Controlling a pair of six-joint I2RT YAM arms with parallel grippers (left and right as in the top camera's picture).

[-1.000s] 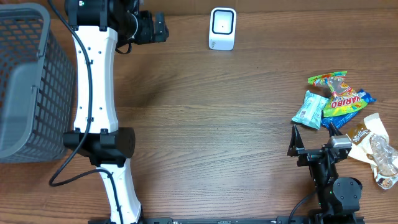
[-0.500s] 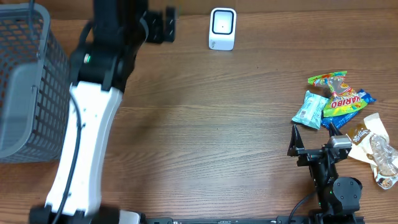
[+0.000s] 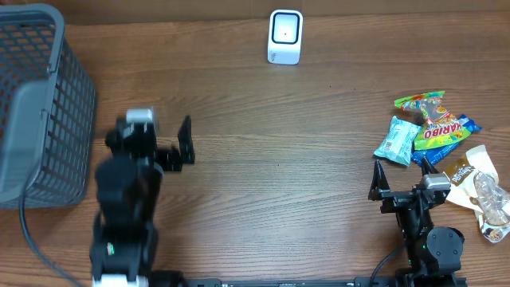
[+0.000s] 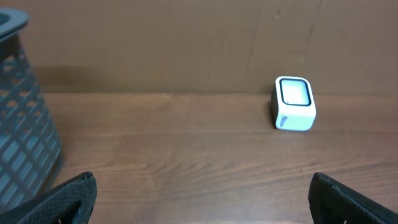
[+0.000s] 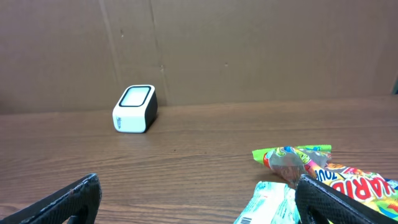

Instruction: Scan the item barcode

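At the far edge of the table a small white scanner faces the arms, set where either can present a packet to its window. Snack packets — the items to scan — lie heaped at the right, just beyond the right hand, which waits wide and empty. Near the grey basket, the left hand also gapes wide, holding nothing.
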